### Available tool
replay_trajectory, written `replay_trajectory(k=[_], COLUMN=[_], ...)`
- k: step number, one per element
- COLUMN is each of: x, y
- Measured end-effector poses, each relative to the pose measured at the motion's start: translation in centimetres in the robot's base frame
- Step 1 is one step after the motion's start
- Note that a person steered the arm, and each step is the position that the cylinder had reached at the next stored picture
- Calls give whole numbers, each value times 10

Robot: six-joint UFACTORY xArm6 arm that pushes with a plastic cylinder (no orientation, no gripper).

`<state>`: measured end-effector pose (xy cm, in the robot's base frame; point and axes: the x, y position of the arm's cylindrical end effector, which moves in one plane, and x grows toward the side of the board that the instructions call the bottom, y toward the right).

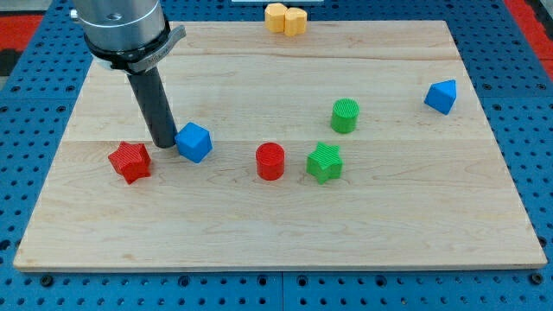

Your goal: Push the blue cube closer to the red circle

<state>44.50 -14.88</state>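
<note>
The blue cube (194,142) sits left of centre on the wooden board (276,225), turned at an angle. The red circle (270,161), a short cylinder, stands to its right and slightly lower, about a block's width of bare wood between them. My tip (163,142) is on the board at the cube's left side, touching or nearly touching it. The red star (130,161) lies just to the lower left of my tip.
A green star (325,162) sits right of the red circle, a green cylinder (346,115) above it. A blue triangular block (441,96) is near the right edge. Two yellow-orange blocks (286,18) sit at the top edge.
</note>
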Motion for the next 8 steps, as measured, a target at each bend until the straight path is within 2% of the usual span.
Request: replay_trajectory(k=[3, 4, 5, 6, 7, 8], x=[20, 13, -23, -28, -17, -9], y=[46, 51, 57, 83, 84, 59])
